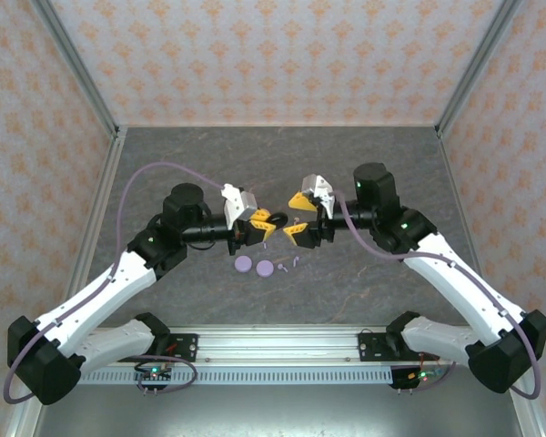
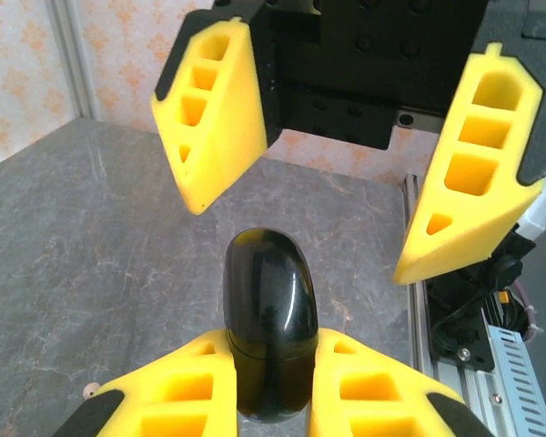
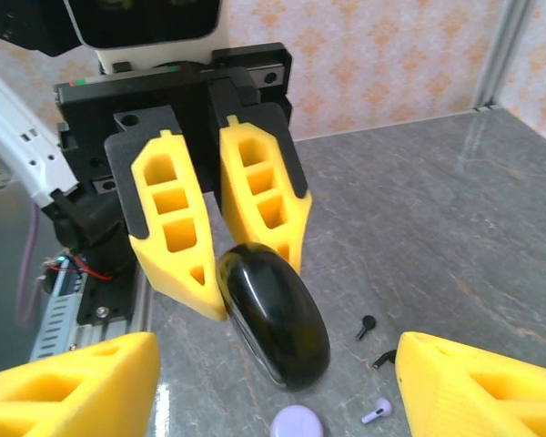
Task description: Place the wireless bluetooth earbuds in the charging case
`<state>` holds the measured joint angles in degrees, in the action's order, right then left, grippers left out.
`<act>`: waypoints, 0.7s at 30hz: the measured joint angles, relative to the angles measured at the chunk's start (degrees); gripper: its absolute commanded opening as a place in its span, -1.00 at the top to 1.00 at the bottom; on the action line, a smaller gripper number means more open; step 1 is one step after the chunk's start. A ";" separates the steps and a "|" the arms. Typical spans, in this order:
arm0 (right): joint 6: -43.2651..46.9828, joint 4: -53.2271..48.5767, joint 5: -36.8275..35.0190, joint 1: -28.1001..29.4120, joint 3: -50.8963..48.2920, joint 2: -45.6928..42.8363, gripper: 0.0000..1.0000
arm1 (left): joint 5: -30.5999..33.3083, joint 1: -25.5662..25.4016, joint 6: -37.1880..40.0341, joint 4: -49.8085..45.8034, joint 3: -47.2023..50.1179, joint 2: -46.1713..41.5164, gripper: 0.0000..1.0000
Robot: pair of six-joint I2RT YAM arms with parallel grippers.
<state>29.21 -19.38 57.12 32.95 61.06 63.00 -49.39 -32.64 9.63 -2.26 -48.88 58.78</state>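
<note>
Between the two claws, held over the table (image 1: 164, 164), the black charging case (image 2: 268, 328) was the thing on which the rest turned. The left gripper (image 1: 263, 226) had its yellow fingers (image 2: 182, 391) clamped tight on one end of the case, so that the case's long axis ran out from that claw straight toward the right gripper (image 1: 297, 218), rounded free end leading. The right gripper's jaws stood apart, one on each side of that free end and clear of it, with nothing in them. The case looked shut, its seam showing as a thin line near the left fingers, so no earbud could yet go in. Down on the table, to the arm-base side of the case, lay two round lavender discs (image 1: 244, 264), and just beside them were the loose earbuds: a lavender earbud (image 3: 376, 412) and a black earbud (image 3: 366, 324) could be made out, the others too small to count. They lay well below the case, the discs a little toward the left gripper's side of it. The free right claw was the only one able to act. The next move likely called for it to close squarely across the case's free end, at right angles to the long axis.
</note>
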 measured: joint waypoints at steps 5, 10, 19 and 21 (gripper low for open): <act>2.36 -2.67 2.38 0.00 1.92 2.25 -0.10 | -1.07 -0.02 1.03 -0.98 -0.66 0.50 1.00; 3.93 -4.50 3.82 0.00 2.54 3.65 0.21 | -1.25 -0.02 1.03 -1.38 -1.09 0.63 1.00; 4.85 -6.36 3.80 -0.26 2.84 3.69 0.46 | -2.51 -0.37 1.27 -2.23 -1.33 0.63 0.40; 4.98 -6.75 3.98 -0.24 2.93 3.69 0.46 | -2.45 -0.39 1.90 -2.43 -1.33 0.68 0.27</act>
<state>34.20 -26.13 61.10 32.71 63.99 66.70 -51.83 -33.04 11.53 -4.69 -50.22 59.46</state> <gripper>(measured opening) 0.271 0.317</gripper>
